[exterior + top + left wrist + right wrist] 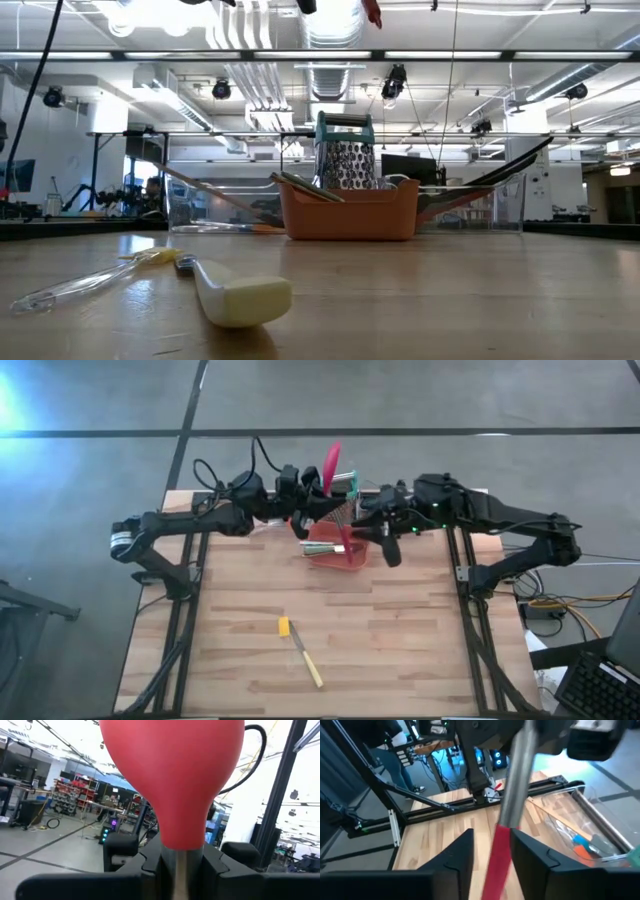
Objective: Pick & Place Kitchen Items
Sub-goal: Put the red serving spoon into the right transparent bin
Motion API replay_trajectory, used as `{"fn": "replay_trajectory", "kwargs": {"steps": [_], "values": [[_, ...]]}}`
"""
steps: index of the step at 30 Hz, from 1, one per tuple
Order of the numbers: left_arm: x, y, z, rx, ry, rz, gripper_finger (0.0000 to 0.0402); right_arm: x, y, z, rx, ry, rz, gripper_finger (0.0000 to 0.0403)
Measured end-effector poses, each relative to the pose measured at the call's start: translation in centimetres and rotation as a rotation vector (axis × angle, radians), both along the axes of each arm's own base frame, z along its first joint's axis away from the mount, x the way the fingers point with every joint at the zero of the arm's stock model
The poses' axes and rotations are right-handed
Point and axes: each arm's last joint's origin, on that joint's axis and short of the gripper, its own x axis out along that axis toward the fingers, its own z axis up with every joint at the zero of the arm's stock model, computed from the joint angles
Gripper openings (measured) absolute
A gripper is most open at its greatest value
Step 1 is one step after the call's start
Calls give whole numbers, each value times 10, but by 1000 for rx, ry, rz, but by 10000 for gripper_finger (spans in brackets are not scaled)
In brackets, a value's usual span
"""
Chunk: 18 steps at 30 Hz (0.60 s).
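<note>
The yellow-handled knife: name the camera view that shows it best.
The high view: the yellow-handled knife lies whole on bare wood near the table's front, its blade end against a yellow-headed item. The low view shows it close, end-on, foreshortened. Neither wrist view shows it.

Both arms reach in over the table's far middle, wrists near each other. The left gripper is clamped. The right gripper has its fingers parted.
</note>
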Motion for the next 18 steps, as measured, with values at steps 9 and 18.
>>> {"fn": "replay_trajectory", "kwargs": {"steps": [9, 18], "values": [[0, 2, 0, 25, 0, -9, 68, 28, -3, -7, -22, 16, 21, 197], [-1, 0, 3, 45, -8, -72, 67, 42, -8, -15, -66, 29, -18, 205]]}}
